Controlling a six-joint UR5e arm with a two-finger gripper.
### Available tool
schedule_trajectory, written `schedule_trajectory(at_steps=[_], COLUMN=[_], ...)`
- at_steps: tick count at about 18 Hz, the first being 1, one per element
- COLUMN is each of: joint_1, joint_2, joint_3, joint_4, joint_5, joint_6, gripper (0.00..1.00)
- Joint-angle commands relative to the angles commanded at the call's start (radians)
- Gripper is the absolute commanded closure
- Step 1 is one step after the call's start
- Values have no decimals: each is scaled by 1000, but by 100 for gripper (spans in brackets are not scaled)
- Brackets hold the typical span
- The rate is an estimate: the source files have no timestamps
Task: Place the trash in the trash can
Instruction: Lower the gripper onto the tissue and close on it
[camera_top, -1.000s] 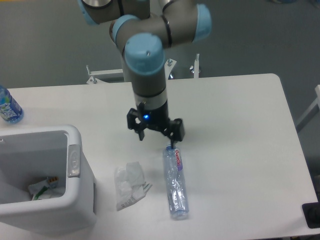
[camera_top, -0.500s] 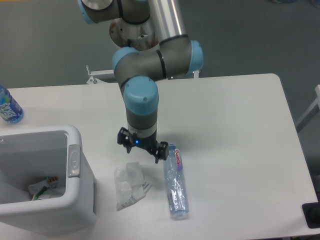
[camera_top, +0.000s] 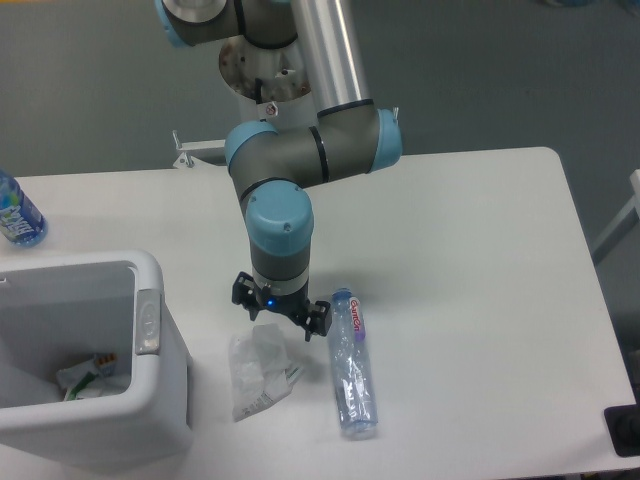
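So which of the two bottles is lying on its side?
The slim clear bottle with the purple-pink label, flat on the table near the end effector. The blue-labelled bottle stands at the far left edge.

You've got a white table (camera_top: 470, 230) filling most of the frame against a dull grey-green floor up top. The arm (camera_top: 300, 160) is grey and silver with light blue caps on the joints, and the gripper (camera_top: 279, 312) is black with a tiny blue light glowing on it. Lower middle, the wrapper (camera_top: 258, 372) is whitish and see-through. Just right of it the slim bottle (camera_top: 352, 365) is clear with a purple-pink label and a bluish cap. Lower left, the trash can (camera_top: 150, 400) is white with a small grey tab, with bits of green and orange inside. Far left edge, you'll spot another bottle (camera_top: 15, 212) with a blue label.
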Motion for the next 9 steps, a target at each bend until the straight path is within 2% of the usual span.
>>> schedule_trajectory(at_steps=[9], joint_1=[-9], joint_2=[-31], joint_3=[12], joint_4=[2], joint_5=[2], joint_6=[-14], gripper=[0])
